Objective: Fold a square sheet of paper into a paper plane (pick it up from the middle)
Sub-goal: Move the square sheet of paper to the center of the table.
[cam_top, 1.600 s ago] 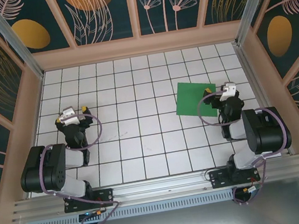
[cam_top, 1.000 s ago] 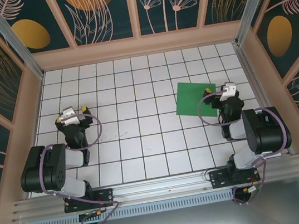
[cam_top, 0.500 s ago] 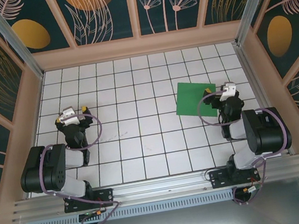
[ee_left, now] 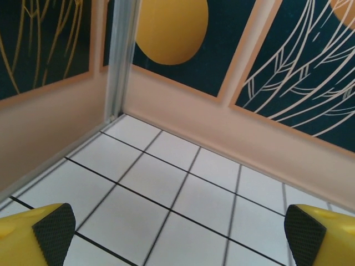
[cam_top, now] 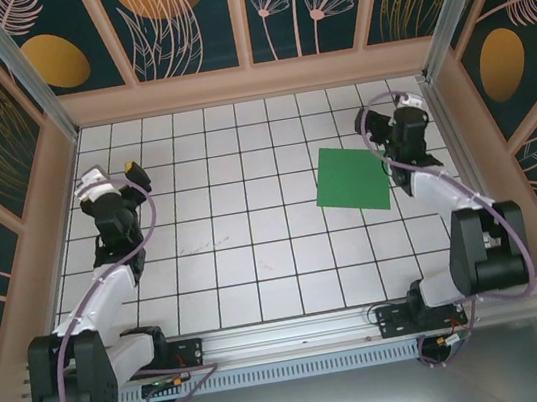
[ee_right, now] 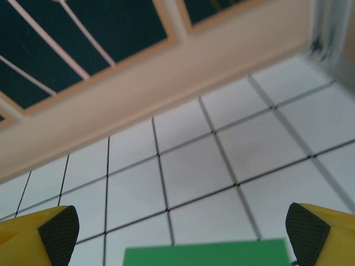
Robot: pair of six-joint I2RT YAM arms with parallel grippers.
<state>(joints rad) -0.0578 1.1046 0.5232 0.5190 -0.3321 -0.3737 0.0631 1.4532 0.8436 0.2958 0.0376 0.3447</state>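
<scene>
My right fingers [ee_right: 55, 230] stand wide apart, nothing between the pads. I judge that is so they can come down over the paper [ee_right: 205, 252], whose edge lies flat on the bench [cam_top: 252, 224] just below and between the tips. Its middle, where I must pinch, is not yet under them. My left fingers [ee_left: 52, 227], equally wide and empty, hang well apart from it, likely to keep out of the way.

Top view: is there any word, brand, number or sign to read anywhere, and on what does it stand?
No text can be read.
Paper: plain green, unmarked.
Walls: leaf and flower drawings, no words.
Table: black grid lines, no numbers.
</scene>
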